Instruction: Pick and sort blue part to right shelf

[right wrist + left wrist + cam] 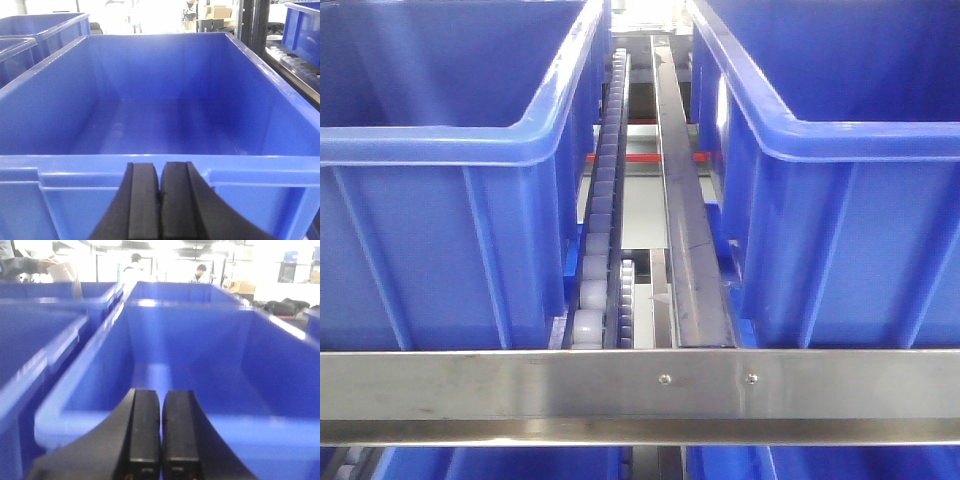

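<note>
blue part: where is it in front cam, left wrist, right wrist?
Exterior front: not in view; only the shelf rail, roller track and two crates.
Left wrist: not in view; the left gripper is shut with nothing between its pads, over an empty-looking crate.
Right wrist: not in view; the right gripper is shut, facing an empty crate.
Shared landmark: the open blue crates.

Left gripper (161, 432): black pads nearly together, thin sliver of gap between, nothing held, level, nose just short of near rim of blue crate (150, 427). Right gripper (160, 200): pads pressed flat together, no gap, nothing between, level, centred in front of near wall of the crate in its own view. Arms out of view.
</note>
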You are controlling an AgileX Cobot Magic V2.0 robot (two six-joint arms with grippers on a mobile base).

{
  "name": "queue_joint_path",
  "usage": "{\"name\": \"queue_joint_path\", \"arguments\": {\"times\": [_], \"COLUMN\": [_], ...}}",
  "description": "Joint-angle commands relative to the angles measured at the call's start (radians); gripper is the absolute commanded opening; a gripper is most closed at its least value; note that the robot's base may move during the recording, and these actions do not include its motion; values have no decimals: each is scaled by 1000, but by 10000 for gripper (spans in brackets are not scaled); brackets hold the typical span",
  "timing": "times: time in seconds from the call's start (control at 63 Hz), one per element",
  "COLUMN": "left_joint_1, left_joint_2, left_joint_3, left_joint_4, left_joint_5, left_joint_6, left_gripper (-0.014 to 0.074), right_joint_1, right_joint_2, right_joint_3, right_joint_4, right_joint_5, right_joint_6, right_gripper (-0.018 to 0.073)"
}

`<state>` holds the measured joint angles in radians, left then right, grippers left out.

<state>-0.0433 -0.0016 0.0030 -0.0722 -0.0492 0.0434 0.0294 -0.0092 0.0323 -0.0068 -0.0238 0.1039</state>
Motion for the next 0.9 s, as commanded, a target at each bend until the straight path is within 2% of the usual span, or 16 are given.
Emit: {"name": "queue_joint_path", "arguments": {"times": [0.0, 0.143, 0.888], "left_joint_1": [2, 2, 2], "left_joint_2": [-30, -27, -27], "left_joint_3": [19, 27, 27], "left_joint_4": [1, 1, 1], "left_joint_5": [-101, -10, -18], "left_joint_6": [-5, -5, -5], "left_gripper": [123, 123, 123], "right_joint_1": [-8, -8, -8], "right_joint_2": [-23, -22, -22], "right_joint_3": [-23, -23, -23], "right_joint_4": [1, 1, 1], "right_joint_5": [-94, -95, -95], "right_joint_6": [-7, -7, -7], "right_gripper": [46, 46, 46]}}
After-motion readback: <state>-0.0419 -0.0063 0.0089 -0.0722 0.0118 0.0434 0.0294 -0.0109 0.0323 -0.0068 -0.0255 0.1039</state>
